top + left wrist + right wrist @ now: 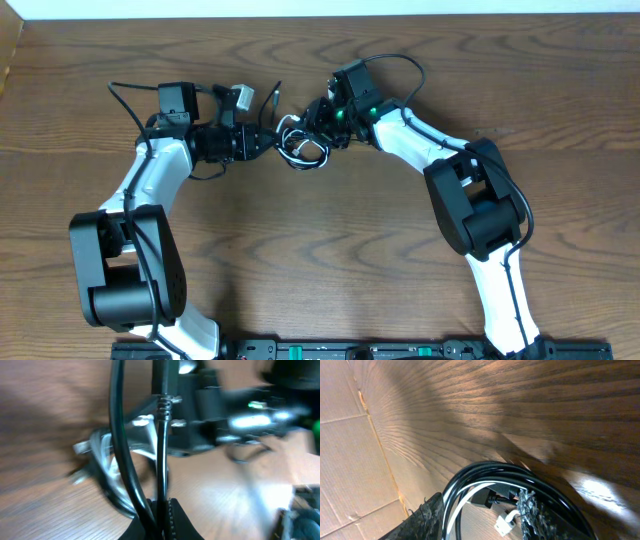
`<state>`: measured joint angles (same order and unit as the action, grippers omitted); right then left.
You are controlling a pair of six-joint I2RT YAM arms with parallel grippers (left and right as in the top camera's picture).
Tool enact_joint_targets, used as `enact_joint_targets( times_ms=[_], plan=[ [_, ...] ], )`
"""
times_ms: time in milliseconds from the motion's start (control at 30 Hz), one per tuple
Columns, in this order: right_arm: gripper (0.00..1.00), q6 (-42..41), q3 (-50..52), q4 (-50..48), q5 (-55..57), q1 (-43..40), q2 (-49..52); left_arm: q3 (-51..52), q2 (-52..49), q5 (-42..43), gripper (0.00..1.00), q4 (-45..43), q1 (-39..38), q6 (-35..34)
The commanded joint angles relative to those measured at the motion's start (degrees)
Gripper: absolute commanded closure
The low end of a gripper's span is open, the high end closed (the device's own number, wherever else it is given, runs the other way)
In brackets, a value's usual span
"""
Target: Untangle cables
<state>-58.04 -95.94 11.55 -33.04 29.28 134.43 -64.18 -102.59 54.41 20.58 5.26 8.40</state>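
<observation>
The cables (303, 150) lie as a small tangle of black and white loops on the table between my two grippers. My left gripper (266, 141) is shut on the black cable (161, 460), which runs straight up from the pinched jaws (163, 507); a second black strand (120, 450) curves beside it. The blurred coil (107, 462) lies behind on the left. My right gripper (318, 126) sits over the tangle, open (482, 515), with black loops (485, 467) and the white cable (470, 497) between its fingers. A white plug (504, 523) and a black plug (487, 497) show there.
The wooden table (330, 250) spreads toward the front. A free black cable end (275, 97) sticks up behind the left gripper. Cardboard (345, 440) lines the table's edge in the right wrist view. The right arm (250, 415) looms close in the left wrist view.
</observation>
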Motion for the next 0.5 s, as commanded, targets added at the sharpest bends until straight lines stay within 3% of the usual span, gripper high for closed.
enact_joint_targets(
  times_ms=[0, 167, 333, 467],
  plan=[
    [0.55, 4.0, -0.3, 1.1, 4.5, -0.4, 0.5, 0.5, 0.8, -14.7, 0.93, 0.1, 0.2, -9.6],
    [0.59, 5.3, -0.3, 1.1, 4.7, -0.4, 0.5, 0.5, 0.8, -24.1, 0.92, 1.0, 0.1, -17.6],
    [0.64, 12.3, -0.3, 1.1, 4.5, -0.3, 0.5, 0.5, 0.8, -36.1, 0.93, 3.1, 0.2, -26.0],
    [0.71, 18.8, -0.3, 1.1, 4.3, 0.3, 0.5, 0.5, 0.7, -37.6, 0.92, 3.6, 0.1, -27.2]
  ],
)
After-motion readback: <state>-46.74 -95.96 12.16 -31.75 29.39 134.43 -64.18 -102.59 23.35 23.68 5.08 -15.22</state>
